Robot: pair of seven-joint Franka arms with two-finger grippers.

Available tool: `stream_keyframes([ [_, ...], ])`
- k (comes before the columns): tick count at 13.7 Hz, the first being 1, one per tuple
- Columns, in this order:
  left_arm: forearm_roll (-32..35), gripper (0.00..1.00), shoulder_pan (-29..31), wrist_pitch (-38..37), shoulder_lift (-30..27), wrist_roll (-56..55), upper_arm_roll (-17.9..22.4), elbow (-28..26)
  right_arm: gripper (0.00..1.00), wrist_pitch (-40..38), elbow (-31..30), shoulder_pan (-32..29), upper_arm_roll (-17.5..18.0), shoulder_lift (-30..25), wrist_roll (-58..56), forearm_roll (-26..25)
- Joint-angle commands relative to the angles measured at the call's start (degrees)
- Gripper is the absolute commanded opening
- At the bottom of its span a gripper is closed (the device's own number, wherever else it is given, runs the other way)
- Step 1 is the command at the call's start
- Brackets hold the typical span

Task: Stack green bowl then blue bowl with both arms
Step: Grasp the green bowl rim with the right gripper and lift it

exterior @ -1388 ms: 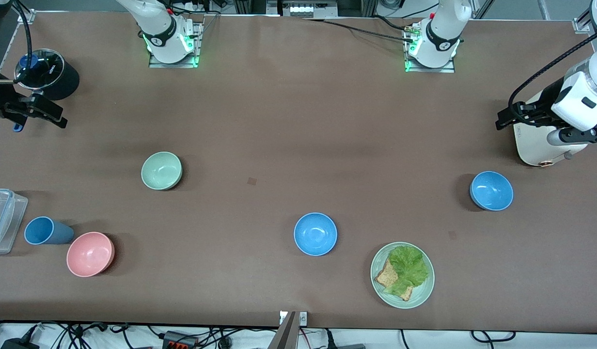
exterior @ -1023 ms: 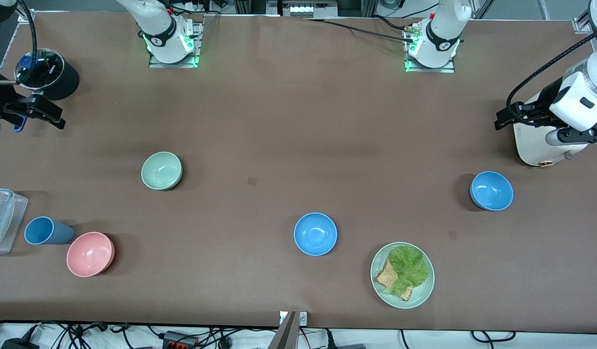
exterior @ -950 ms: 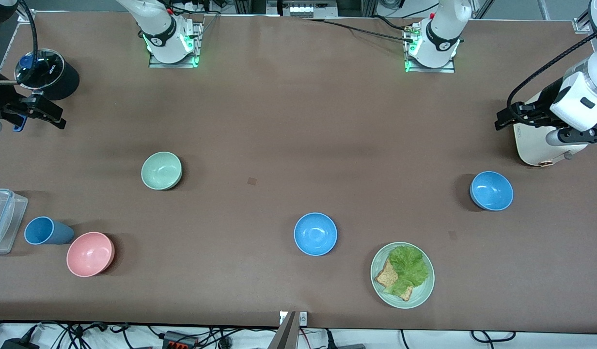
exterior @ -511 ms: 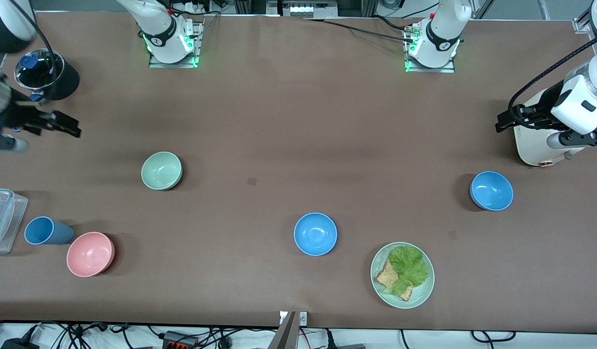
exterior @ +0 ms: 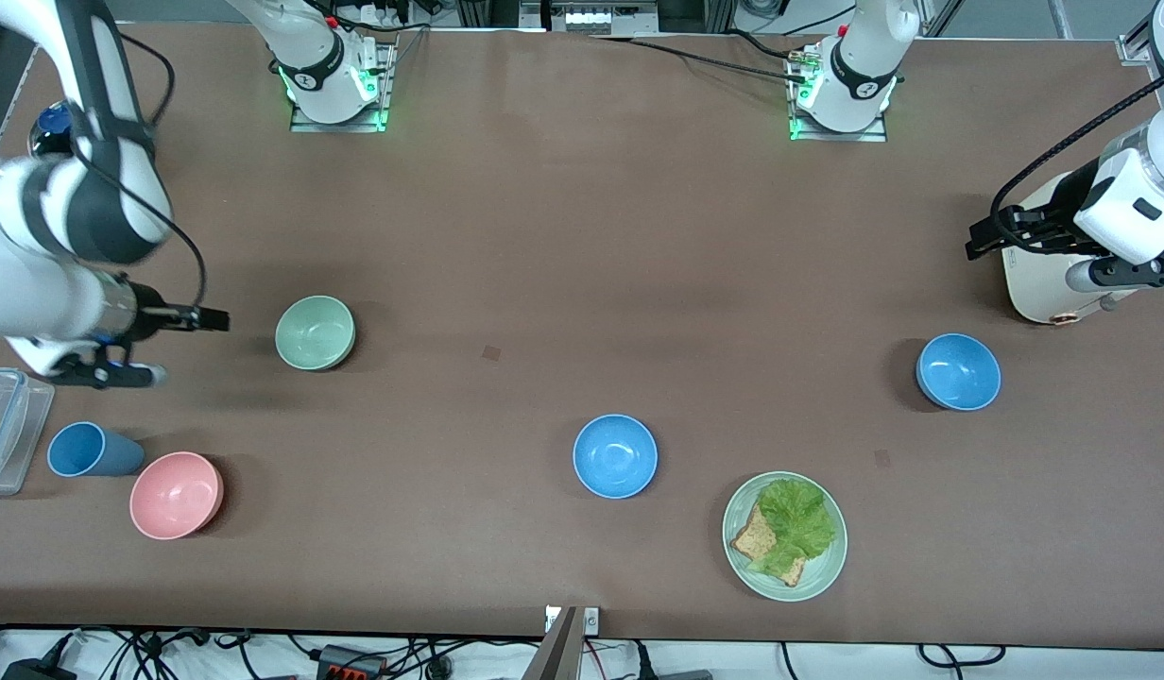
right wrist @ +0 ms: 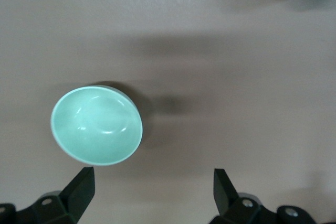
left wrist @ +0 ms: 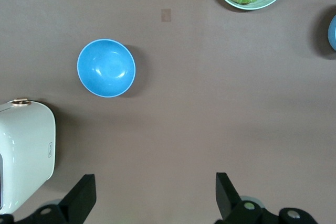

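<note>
One green bowl [exterior: 315, 331], two blue bowls [exterior: 615, 455] [exterior: 959, 371] (all apart), right tool [exterior: 180, 345] and left tool [exterior: 986, 233] both spread, near the surface's [exterior: 563, 246] ends.

Table [exterior: 563, 236]: matt brown covering, smooth, faintly creased. Green bowl [exterior: 315, 331]: plain, smooth, soft sheen inside in the right wrist view. Both blue bowls [exterior: 615, 455] [exterior: 958, 371]: smooth, slightly glossy, looks like plastic. Pink bowl [exterior: 176, 495]: same finish. Cream appliance [left wrist: 23, 156]: glossy smooth shell. Toast [exterior: 766, 548]: rough, grainy.
</note>
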Motion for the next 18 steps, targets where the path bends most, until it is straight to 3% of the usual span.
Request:
stream_keyframes([
  [1,0.35,1.0,-0.14,-0.94,0.67,-0.32,-0.03,1.67,1.0,1.11,0.73,-0.02,0.35,4.02,0.71,-0.28],
  [7,0.35,1.0,0.04,-0.94,0.76,-0.23,-0.03,1.76,1.0,4.28,0.73,0.77,0.35,10.7,0.79,2.96],
  [9,0.35,1.0,0.04,-0.94,0.76,-0.32,-0.03,1.67,0.96,4.46,0.73,1.47,0.35,11.93,0.79,4.2],
  [11,0.35,1.0,0.04,-0.94,0.76,-0.32,-0.03,1.67,0.8,5.07,0.73,1.74,0.35,12.81,0.53,4.2],
  [14,0.26,1.0,0.13,-0.94,0.76,-0.32,-0.03,1.67,0.3,4.28,0.73,1.91,0.35,13.34,0.0,4.2],
  [16,0.26,1.0,0.13,-0.94,0.76,-0.32,-0.03,1.67,0.05,3.93,0.55,2.18,0.35,13.52,0.0,4.2],
  [18,0.26,1.0,0.13,-0.94,0.76,-0.32,-0.03,1.67,0.0,3.84,0.55,2.61,0.44,13.61,-0.08,4.2],
])
